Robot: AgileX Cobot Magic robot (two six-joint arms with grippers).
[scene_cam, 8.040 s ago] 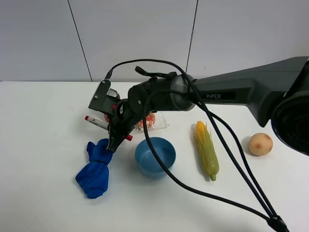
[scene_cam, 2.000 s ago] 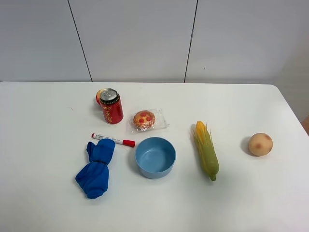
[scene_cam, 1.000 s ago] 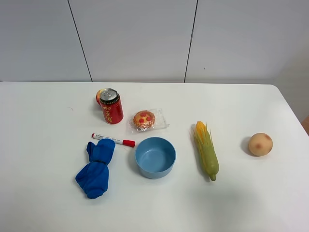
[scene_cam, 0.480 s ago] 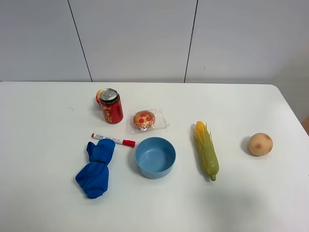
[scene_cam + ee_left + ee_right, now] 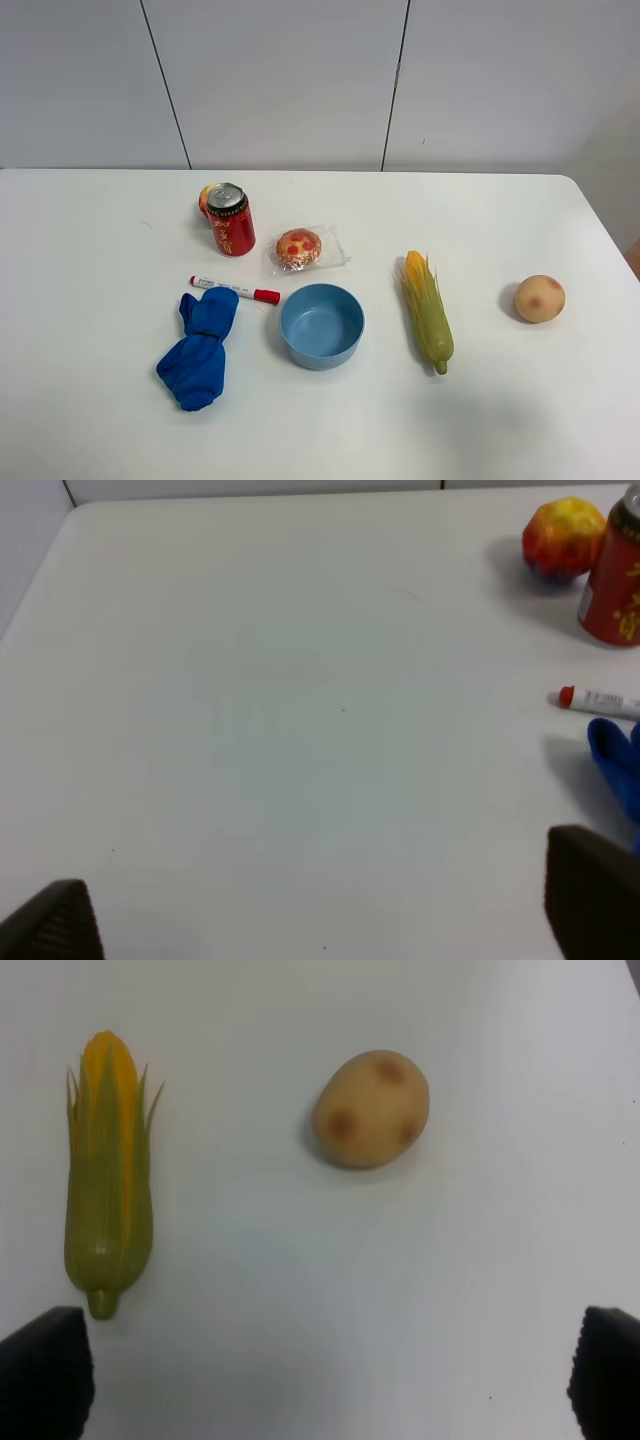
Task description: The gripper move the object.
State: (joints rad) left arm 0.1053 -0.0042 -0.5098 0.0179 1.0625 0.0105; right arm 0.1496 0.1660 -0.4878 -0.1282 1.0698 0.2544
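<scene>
Both grippers, left (image 5: 320, 920) and right (image 5: 320, 1365), spread wide, empty; marker pen (image 5: 235, 290) flat against blue cloth (image 5: 200, 345).

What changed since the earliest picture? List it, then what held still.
The arm that reached over the table from the right has gone from the high view. The marker pen has shifted: earlier it lay nearer the can; now it rests lower, its white end against the top of the blue cloth, touched by no gripper. The can, the blue bowl, the corn cob and the potato stayed put.
</scene>
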